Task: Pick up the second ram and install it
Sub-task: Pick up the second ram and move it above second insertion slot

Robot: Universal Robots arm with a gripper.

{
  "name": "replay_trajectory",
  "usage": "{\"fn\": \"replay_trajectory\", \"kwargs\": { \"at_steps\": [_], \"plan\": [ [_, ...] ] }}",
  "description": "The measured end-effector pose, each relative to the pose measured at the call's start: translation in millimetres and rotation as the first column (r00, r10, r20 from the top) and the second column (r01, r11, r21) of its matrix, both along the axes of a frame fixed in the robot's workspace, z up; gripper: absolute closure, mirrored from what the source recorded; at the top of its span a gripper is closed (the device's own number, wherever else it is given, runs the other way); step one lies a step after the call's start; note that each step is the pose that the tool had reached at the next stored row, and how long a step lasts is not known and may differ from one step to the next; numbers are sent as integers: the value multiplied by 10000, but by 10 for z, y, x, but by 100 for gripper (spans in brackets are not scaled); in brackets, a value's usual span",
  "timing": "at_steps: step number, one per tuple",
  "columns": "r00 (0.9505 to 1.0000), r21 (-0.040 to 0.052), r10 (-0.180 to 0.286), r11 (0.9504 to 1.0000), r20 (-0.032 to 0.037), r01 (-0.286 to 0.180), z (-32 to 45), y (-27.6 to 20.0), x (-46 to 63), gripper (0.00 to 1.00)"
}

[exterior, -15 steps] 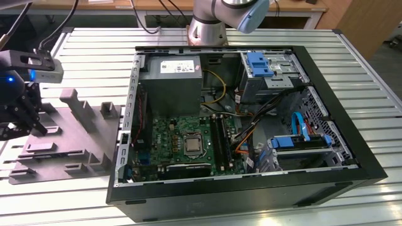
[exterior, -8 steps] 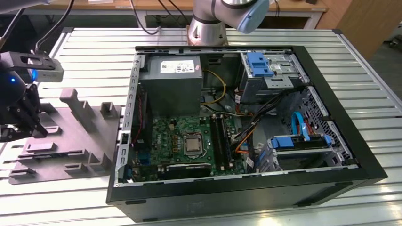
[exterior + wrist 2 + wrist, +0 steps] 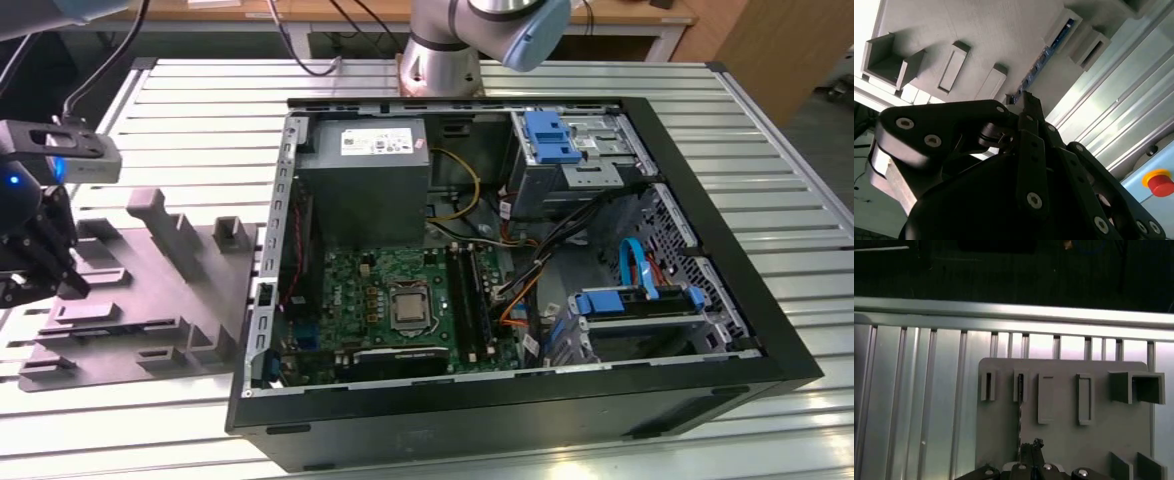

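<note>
A robot arm's black, two-fingered gripper (image 3: 30,275) hangs at the exterior view's left, over a grey plastic holder tray (image 3: 200,300) with raised posts and slots that lies on a ribbed metal table (image 3: 747,120). Its fingers are drawn together to a narrow close with no gap showing between the tips in both wrist views (image 3: 1028,100) (image 3: 1032,447). The second ram, a long, thin, dark blue-green circuit-board stick, stands on edge in a slot of the tray, so it shows as little more than a slim line (image 3: 1018,412) with hints of blue along it (image 3: 1040,61). The fingertips are still a little way above it and do not touch it. To the exterior view's right of the tray, an open black computer case (image 3: 694,390) lies on its side, showing a large green motherboard (image 3: 360,290), a grey box-shaped power supply (image 3: 360,175) and blue plastic drive brackets (image 3: 550,135). The arm's silver base (image 3: 441,60) rises behind the case and is cut off at the picture's edge. A red round button (image 3: 1160,182) sits partly cut off in the second wrist view
</note>
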State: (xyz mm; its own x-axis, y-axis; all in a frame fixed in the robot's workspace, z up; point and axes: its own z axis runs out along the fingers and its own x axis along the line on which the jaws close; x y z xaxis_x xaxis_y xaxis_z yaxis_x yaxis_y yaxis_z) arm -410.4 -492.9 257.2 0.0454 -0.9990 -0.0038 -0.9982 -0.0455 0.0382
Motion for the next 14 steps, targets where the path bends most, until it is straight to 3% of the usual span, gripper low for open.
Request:
{"fn": "replay_trajectory", "kwargs": {
  "at_steps": [10,14],
  "plan": [
    [9999,-2,111,9999,-3,-111,-174,-104,-2,89],
    [9999,-1,112,9999,-2,-112,-248,-113,-3,89]
  ]
}}
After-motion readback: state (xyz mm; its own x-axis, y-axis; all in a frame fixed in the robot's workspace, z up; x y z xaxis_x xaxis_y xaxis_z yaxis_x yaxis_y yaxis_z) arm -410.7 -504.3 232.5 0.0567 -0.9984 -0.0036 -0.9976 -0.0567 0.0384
